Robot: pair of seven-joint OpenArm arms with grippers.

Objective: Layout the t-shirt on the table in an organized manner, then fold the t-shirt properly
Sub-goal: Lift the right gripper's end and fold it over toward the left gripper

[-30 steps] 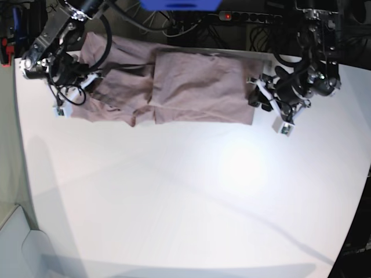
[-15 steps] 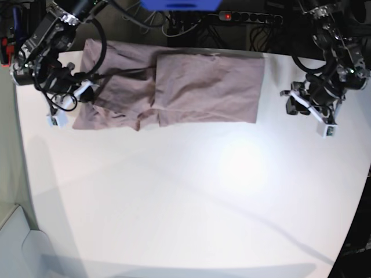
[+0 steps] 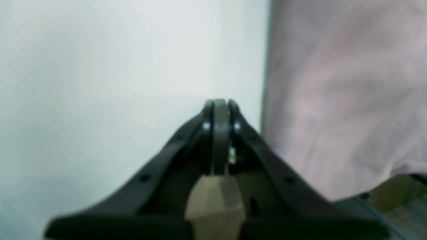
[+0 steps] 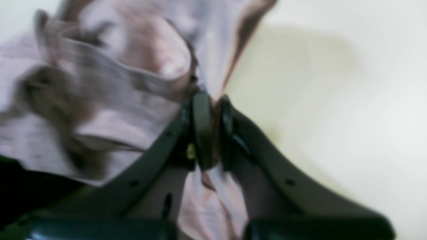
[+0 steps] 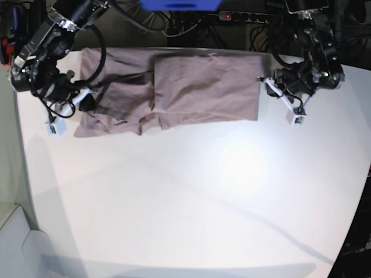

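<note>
The mauve-brown t-shirt (image 5: 197, 87) lies along the far side of the white table (image 5: 191, 202), its right half folded over into a flat rectangle and its left part wrinkled. My right gripper (image 5: 87, 99) is at the shirt's left end. In the right wrist view this gripper (image 4: 208, 98) is shut on a fold of the t-shirt (image 4: 110, 100), with cloth passing between the fingers. My left gripper (image 5: 268, 84) sits just off the shirt's right edge. In the left wrist view it (image 3: 218, 104) is shut and holds nothing, with the t-shirt (image 3: 343, 100) to its right.
A black power strip (image 5: 249, 17) and cables lie behind the table's far edge. A blue object (image 5: 179, 4) sits at the top middle. The table's left edge drops off beside my right arm (image 5: 40, 52).
My left gripper swung away from the shirt's right edge, came back beside it and shut on nothing. My right arm shifted slightly, still holding the shirt's left end.
</note>
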